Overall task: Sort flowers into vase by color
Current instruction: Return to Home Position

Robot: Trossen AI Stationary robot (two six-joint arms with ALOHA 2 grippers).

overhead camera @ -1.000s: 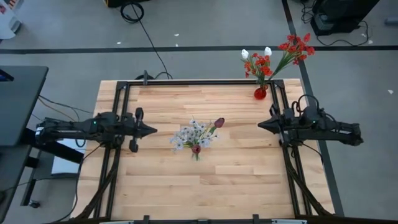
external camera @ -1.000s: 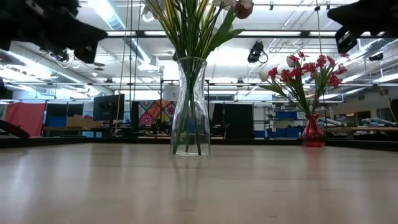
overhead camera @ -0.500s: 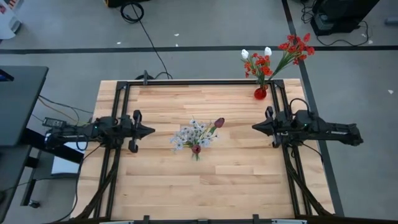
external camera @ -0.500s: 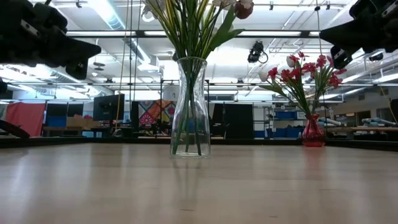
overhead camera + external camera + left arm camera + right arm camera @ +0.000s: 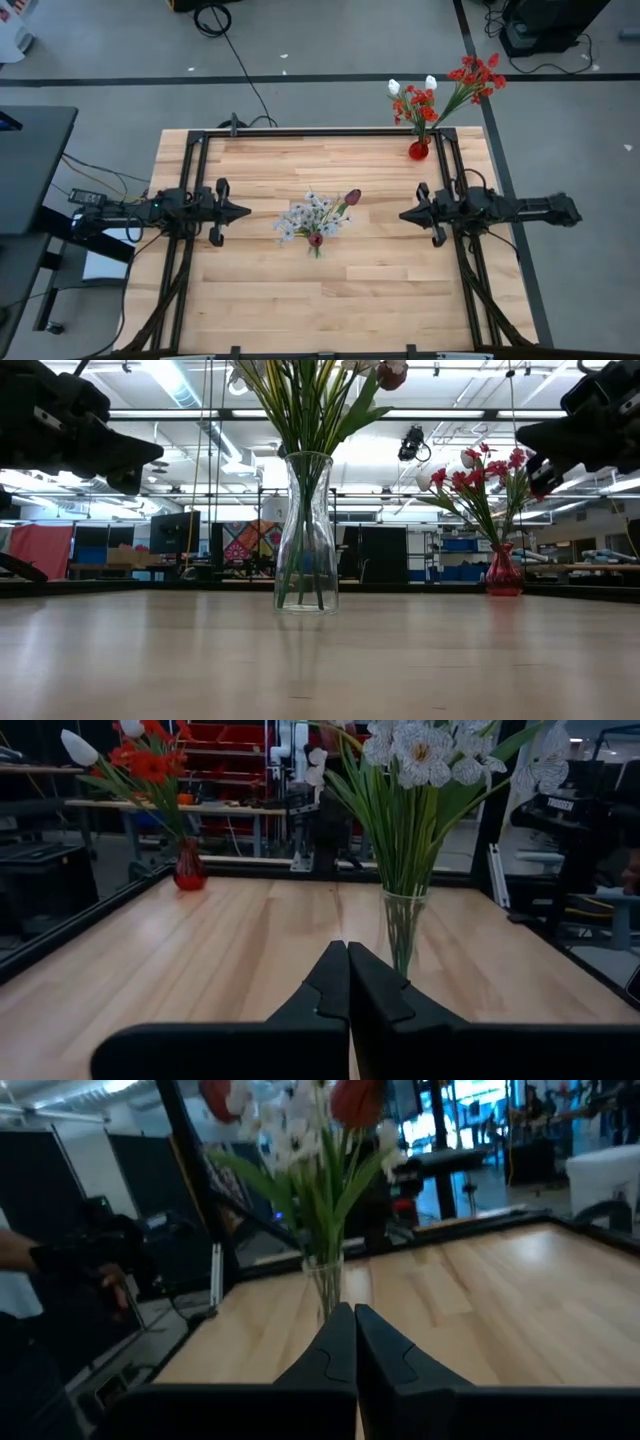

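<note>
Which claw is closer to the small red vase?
The right gripper: it hovers a short way from the red vase on its own side. The left gripper is on the opposite side, beyond the clear vase.

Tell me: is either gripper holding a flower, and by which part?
Nothing is held. The left gripper and right gripper are both shut and empty.

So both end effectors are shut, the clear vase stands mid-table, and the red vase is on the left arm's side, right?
Not quite: the high view shows the red vase near the table's corner on the right arm's side. The rest holds: left end effector and right end effector shut, clear vase mid-table.
</note>
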